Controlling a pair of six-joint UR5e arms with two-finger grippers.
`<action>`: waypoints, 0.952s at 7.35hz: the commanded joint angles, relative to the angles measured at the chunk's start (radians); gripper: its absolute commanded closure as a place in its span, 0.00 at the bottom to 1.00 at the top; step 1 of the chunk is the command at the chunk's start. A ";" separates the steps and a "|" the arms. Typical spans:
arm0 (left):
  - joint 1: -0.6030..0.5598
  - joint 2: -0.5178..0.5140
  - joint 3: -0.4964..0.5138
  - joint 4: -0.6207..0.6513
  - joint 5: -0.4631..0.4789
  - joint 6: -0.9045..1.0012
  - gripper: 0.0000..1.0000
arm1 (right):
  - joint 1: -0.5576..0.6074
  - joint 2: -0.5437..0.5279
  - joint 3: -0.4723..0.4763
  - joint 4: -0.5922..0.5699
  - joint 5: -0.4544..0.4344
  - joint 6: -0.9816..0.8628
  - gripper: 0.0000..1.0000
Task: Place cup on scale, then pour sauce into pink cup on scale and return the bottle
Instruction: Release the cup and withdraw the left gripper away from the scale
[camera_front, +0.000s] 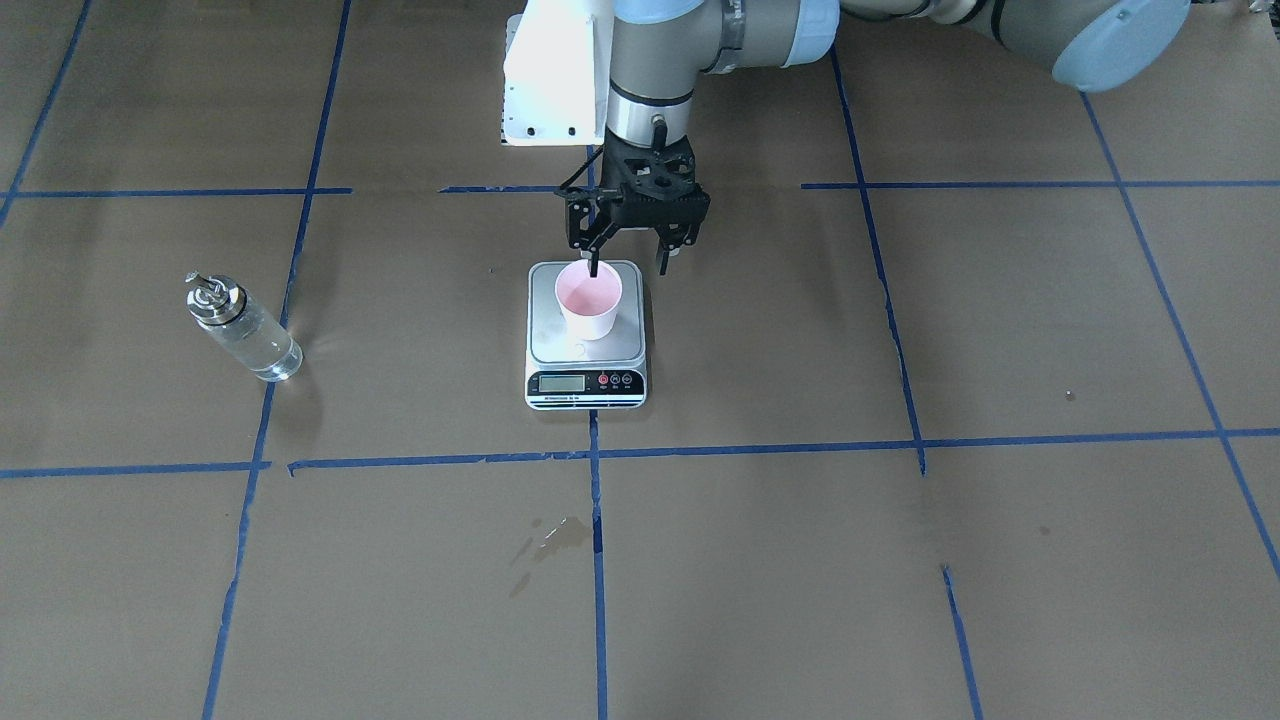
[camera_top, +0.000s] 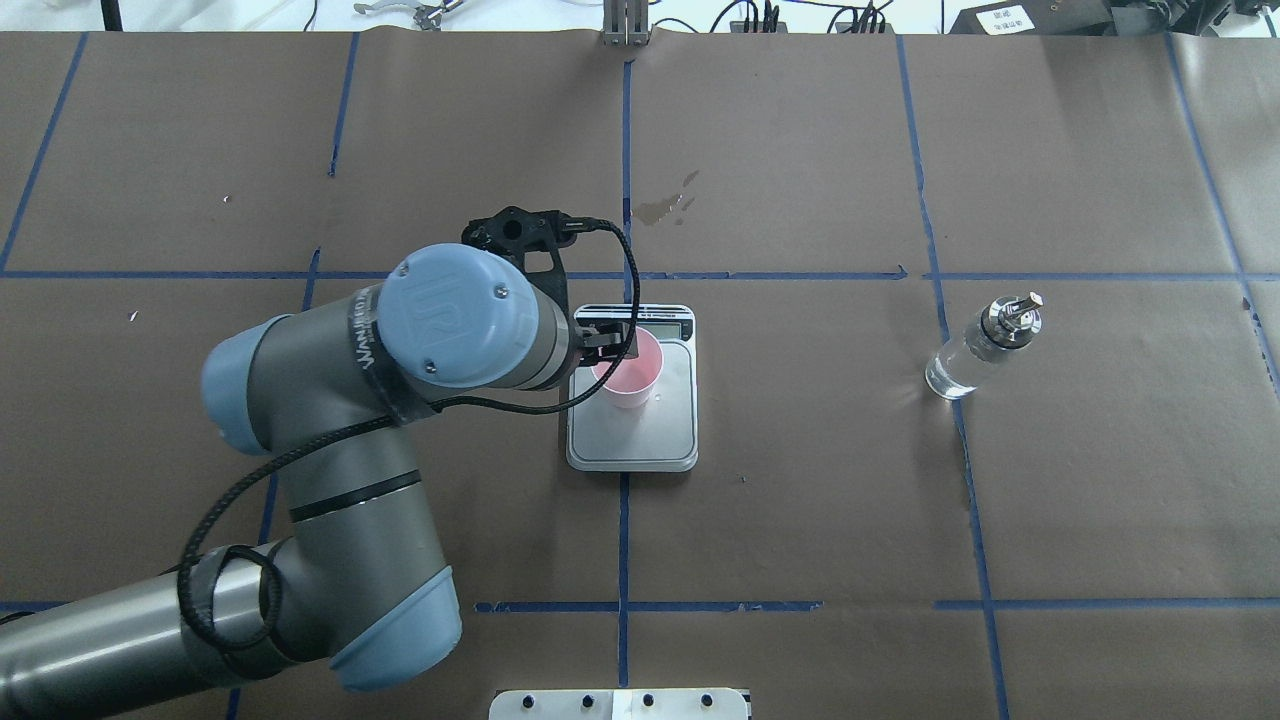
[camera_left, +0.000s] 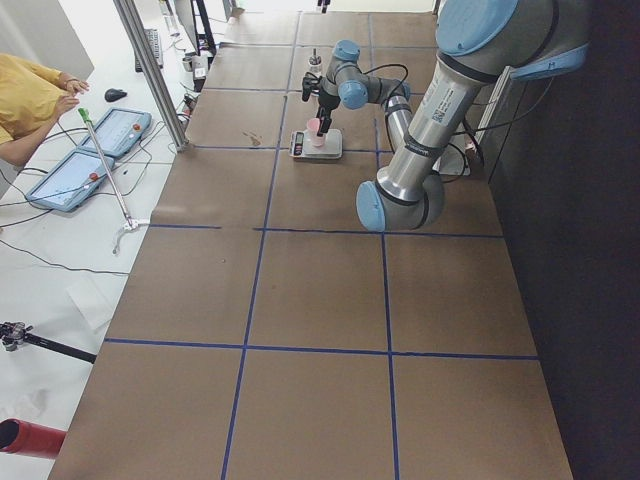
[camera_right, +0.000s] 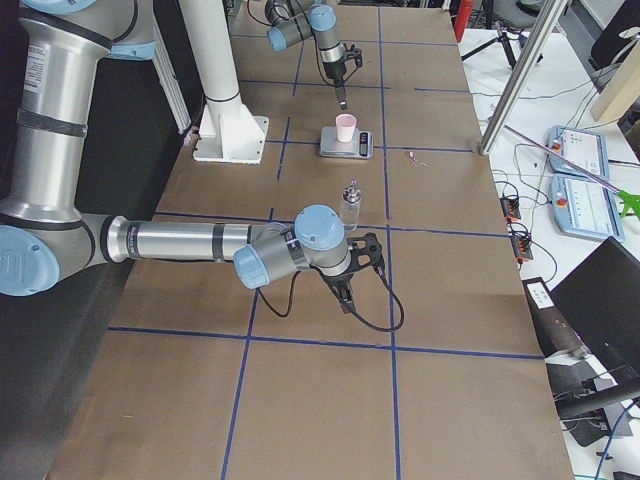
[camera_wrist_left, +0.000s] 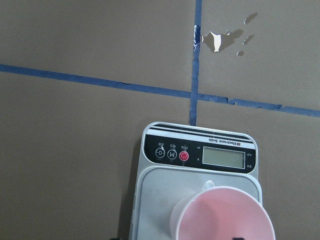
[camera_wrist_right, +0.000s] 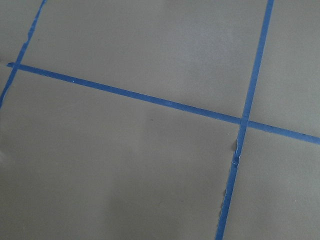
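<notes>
The pink cup (camera_front: 590, 300) stands upright on the scale (camera_front: 545, 335) at mid-table; it also shows in the overhead view (camera_top: 632, 372) and the left wrist view (camera_wrist_left: 220, 215). My left gripper (camera_front: 629, 265) is open just above the cup's back rim, one finger over the cup's mouth, the other outside it. The glass bottle (camera_front: 245, 330) with clear sauce stands upright, apart from the scale, also in the overhead view (camera_top: 978, 350). My right gripper (camera_right: 345, 292) hangs low over the table near the bottle (camera_right: 350, 205); it is open.
A wet stain (camera_front: 555, 535) marks the brown paper in front of the scale. Blue tape lines (camera_front: 597, 455) grid the table. The left arm's wrist and gripper hide part of the scale from overhead. Operator tablets (camera_right: 575, 150) lie beyond the table's edge.
</notes>
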 joint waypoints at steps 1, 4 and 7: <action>-0.095 0.061 -0.077 0.006 -0.006 0.179 0.00 | 0.000 0.000 0.040 0.001 0.000 0.058 0.00; -0.315 0.199 -0.138 0.011 -0.114 0.560 0.00 | -0.003 0.002 0.152 -0.003 0.008 0.227 0.00; -0.549 0.381 -0.129 0.006 -0.283 0.790 0.00 | -0.079 -0.018 0.290 -0.005 0.037 0.432 0.00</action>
